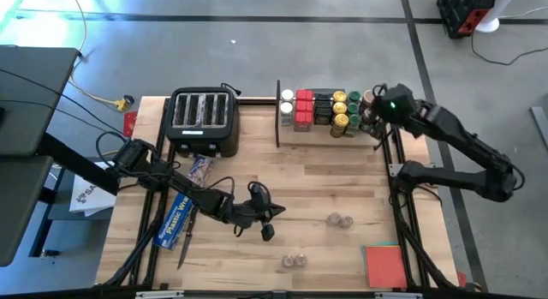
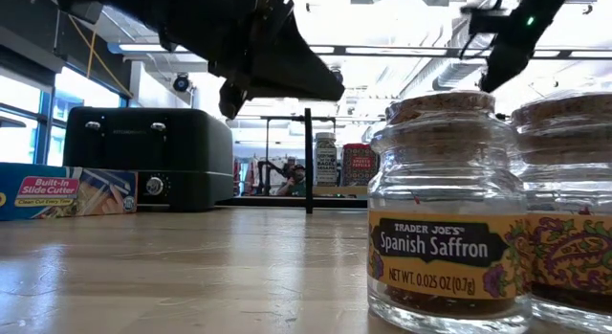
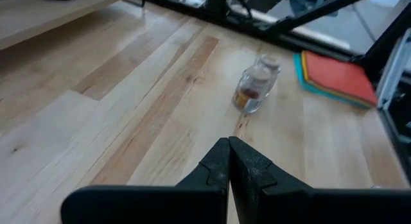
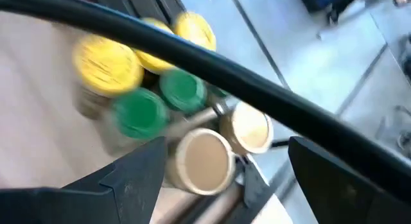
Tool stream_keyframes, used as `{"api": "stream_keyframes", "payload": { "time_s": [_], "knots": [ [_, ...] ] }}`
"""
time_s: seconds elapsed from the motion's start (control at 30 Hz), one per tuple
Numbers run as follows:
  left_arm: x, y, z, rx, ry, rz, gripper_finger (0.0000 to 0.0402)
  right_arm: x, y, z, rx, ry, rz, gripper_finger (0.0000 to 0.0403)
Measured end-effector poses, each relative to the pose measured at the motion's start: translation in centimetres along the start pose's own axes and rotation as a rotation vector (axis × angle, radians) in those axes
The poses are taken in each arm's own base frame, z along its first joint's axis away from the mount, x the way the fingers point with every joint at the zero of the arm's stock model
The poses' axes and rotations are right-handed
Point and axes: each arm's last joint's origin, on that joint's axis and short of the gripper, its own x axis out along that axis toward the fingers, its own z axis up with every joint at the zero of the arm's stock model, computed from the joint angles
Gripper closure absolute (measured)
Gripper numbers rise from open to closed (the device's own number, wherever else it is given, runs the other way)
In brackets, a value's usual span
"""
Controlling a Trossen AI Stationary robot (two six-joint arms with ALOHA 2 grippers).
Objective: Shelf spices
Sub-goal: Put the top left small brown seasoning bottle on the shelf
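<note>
Wood shelf (image 1: pixel 330 130) at the far edge of the table (image 1: pixel 317 188) already carries most of the spices (image 1: pixel 321 109): white-topped jars and red tins at one end, black boxes in the middle, then yellow- and green-lidded jars, with tan-lidded ones at the right end under our right gripper (image 4: pixel 218 166). We judge the task well along but not finished, since two pairs of tiny clear jars remain on the table, one pair (image 1: pixel 340 219) near the middle right and another (image 1: pixel 294 261) close to the front edge. The right gripper has its fingers spread wide and holds nothing we can see; it hangs just above the tan lids (image 4: pixel 202 161), with a black cable of the arm crossing its view. The left gripper (image 3: pixel 229 161) is pinched fully shut and empty, hovering over bare board with one pair of tiny jars (image 3: pixel 255 88) ahead of it. Around us stand a black toaster (image 1: pixel 204 121) beside the shelf, a blue plastic-wrap box (image 1: pixel 180 218) under the left arm, and a red pad (image 1: pixel 385 265) at the front right corner. Nothing blocks either pair of jars; the crowded right end of the shelf looks like the tight spot.
</note>
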Motion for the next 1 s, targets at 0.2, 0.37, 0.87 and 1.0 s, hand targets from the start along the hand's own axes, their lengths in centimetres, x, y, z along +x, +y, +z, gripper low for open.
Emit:
{"api": "stream_keyframes", "payload": {
  "time_s": [0.2,0.37,0.87,1.0],
  "knots": [
    [-0.3,-0.7,0.3,0.001,-0.046,-0.04,0.0401,-3.8,2.9,-0.3,0.06,-0.18,0.124,0.0084],
    [-0.7,-1.2,0.2,0.001,-0.053,-0.061,0.0401,-6.2,6.1,-0.2,0.076,-0.279,0.314,0.0084],
    [-0.9,-1.5,0.0,0.007,-0.051,-0.064,0.0401,-10.7,20.7,-1.6,-0.066,-0.238,0.58,0.0084],
    [-0.8,-1.4,0.0,0.019,-0.052,-0.062,0.0401,-10.3,24.2,-3.1,-0.11,-0.191,0.574,0.0084]
  ]
}}
